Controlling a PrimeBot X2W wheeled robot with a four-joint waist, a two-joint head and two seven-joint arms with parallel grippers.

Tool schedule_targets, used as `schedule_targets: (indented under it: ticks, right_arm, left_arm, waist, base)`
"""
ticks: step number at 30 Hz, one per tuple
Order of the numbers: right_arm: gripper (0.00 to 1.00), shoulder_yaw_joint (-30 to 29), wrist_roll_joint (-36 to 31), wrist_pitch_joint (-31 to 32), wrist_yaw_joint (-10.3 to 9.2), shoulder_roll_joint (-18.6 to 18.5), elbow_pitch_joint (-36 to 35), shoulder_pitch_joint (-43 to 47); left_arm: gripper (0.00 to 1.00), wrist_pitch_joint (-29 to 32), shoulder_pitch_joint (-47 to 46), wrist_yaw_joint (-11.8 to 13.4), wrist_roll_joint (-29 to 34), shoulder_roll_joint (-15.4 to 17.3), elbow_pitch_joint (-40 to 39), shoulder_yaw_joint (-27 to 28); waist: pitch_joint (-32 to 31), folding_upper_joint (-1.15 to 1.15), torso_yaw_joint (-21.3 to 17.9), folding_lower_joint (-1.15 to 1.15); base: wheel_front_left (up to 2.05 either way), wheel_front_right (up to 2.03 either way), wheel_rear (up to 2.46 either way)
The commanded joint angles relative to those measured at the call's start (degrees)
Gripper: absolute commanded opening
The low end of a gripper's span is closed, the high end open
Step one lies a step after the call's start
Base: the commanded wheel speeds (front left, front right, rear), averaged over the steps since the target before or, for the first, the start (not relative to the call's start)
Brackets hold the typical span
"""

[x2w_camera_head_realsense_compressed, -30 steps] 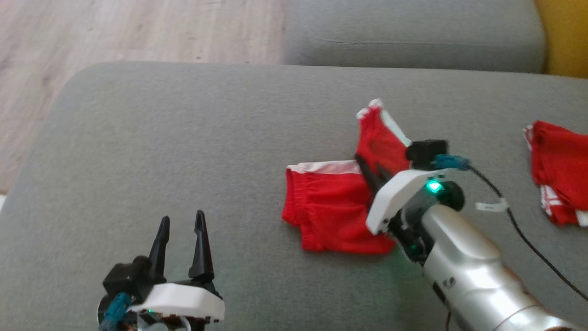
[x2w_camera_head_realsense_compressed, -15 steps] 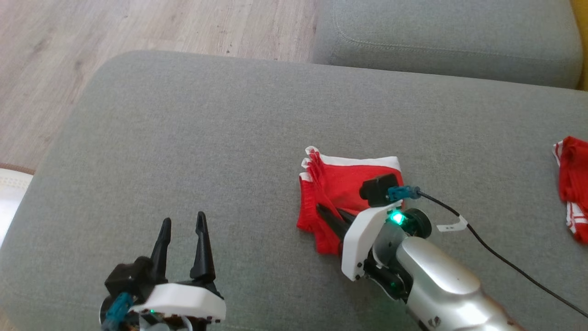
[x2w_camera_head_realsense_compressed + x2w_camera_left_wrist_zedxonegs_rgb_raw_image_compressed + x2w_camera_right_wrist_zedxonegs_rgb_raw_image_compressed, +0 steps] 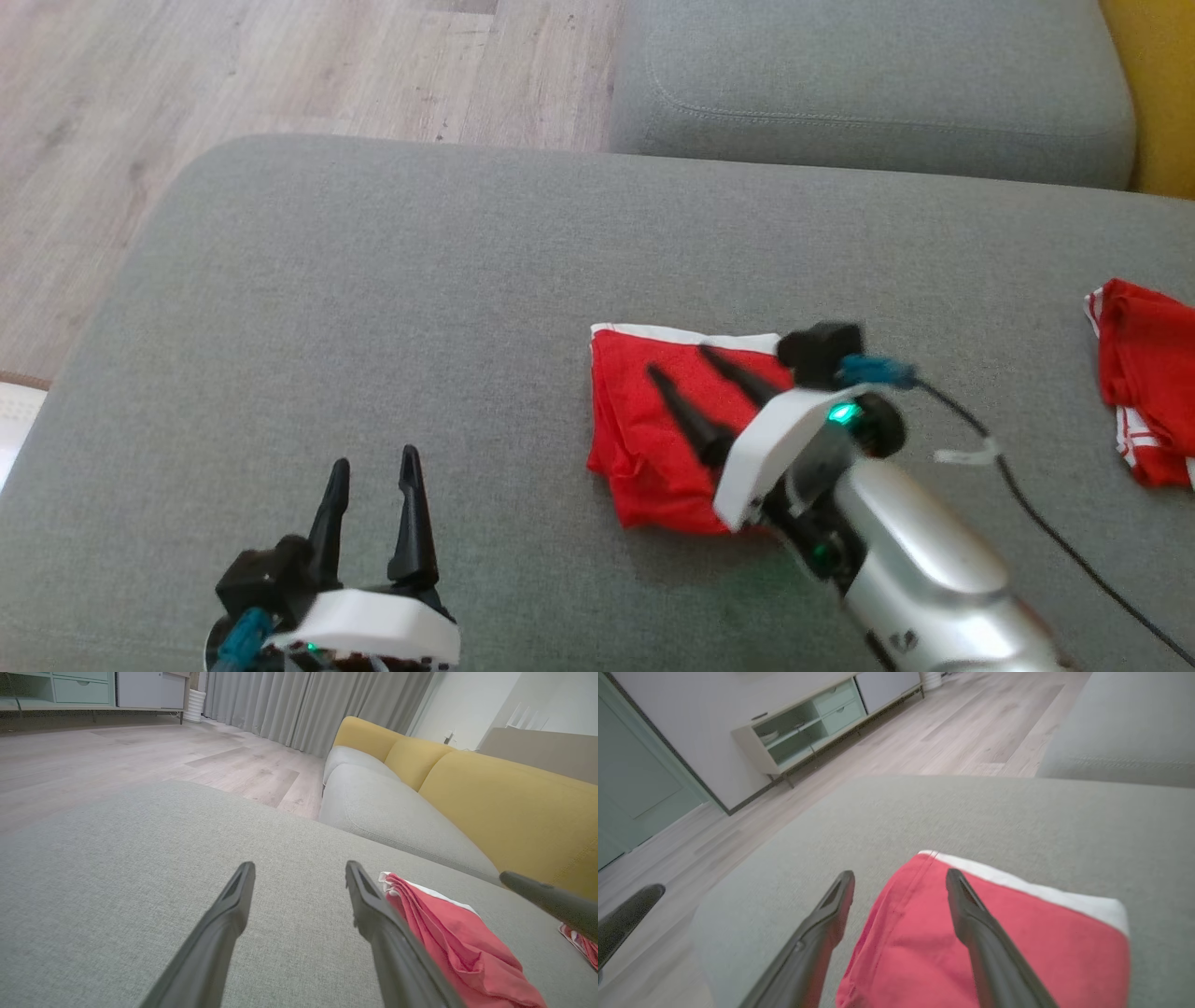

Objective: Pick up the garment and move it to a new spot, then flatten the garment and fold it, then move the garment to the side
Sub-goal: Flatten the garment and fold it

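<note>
Red garment lies folded at the middle of the cushion. Your right gripper hangs over it, fingers spread and empty; your left gripper is likewise spread. Folding looks done, so next pinch all the layers and carry it aside.

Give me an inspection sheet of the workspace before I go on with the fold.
Surface: grey cushion, smooth, no debris seen.
Job's things: red garment with white trim, folded into a compact stack, lying on the cushion.
Clutter: second red garment, bunched at the cushion's edge on the robot's right.
Grippers: left gripper open over bare cushion, holding nothing; right gripper open, fingers spread over the red garment, gripping nothing.
Cables: black cable trails from the right wrist, apart from both garments.
Surroundings: wood floor, another grey cushion, yellow sofa back, curtains, low cabinet.
</note>
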Motion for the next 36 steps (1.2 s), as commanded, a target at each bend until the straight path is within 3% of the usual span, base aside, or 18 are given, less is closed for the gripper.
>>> schedule_targets:
  ticks: [1,9,10,11,12,13,14,23,36]
  right_arm:
    - [1.00,-1.76,-1.57,-1.24,-0.04,1.06,-2.27,-1.38]
    - [1.00,-11.50,-10.83,-1.68,-0.04,-1.99,-2.61,0.57]
    - [0.87,-11.86,-11.85,-1.69,-0.04,-2.20,-2.45,1.07]
    - [0.49,-12.03,-12.79,-1.67,-0.04,-2.31,-2.18,1.71]
    - [0.34,-11.84,-13.64,-1.44,-0.04,-2.36,-1.77,2.36]
    - [0.11,-11.55,-14.26,-1.26,-0.04,-2.29,-1.28,3.03]
    - [0.00,-11.16,-14.73,-1.20,-0.04,-2.19,-0.72,3.65]
    - [0.00,-4.15,-13.93,-2.30,-0.04,0.16,3.52,4.97]
    - [0.00,12.16,-7.05,-2.59,-0.04,1.06,7.89,1.10]
  left_arm:
    - [1.00,-0.55,-1.81,0.06,0.45,0.64,-1.70,2.24]
    - [1.00,-0.44,-1.34,0.24,0.39,1.04,-2.12,2.10]
    - [1.00,-0.42,-1.27,0.29,0.38,1.11,-2.19,2.13]
    - [1.00,-0.38,-1.21,0.30,0.36,1.17,-2.23,2.10]
    - [1.00,-0.35,-1.18,0.32,0.35,1.23,-2.27,2.10]
    - [1.00,-0.32,-1.17,0.33,0.33,1.26,-2.31,2.09]
    - [1.00,-0.28,-1.18,0.30,0.32,1.27,-2.35,2.04]
    - [1.00,0.00,-1.57,0.39,0.40,1.47,-2.48,1.85]
    - [1.00,-0.02,-1.84,0.63,0.33,1.46,-2.34,2.06]
  waist:
    - [-0.14,0.00,0.01,0.00]
    - [-0.26,0.00,1.35,0.00]
    - [-0.23,0.00,1.58,0.00]
    - [-0.19,0.00,1.91,0.00]
    - [-0.13,0.00,2.18,0.00]
    - [-0.05,0.00,2.46,0.00]
    - [0.05,0.00,2.82,0.00]
    - [0.82,0.00,4.87,0.00]
    - [1.41,0.00,6.21,0.00]
  base:
    - [0.00,0.00,0.00]
    - [0.00,0.00,0.00]
    - [0.00,0.00,0.00]
    - [0.00,0.00,0.00]
    - [0.00,0.00,0.00]
    - [0.00,0.00,0.00]
    - [0.00,0.00,0.00]
    - [0.00,0.00,0.00]
    - [0.00,0.00,0.00]
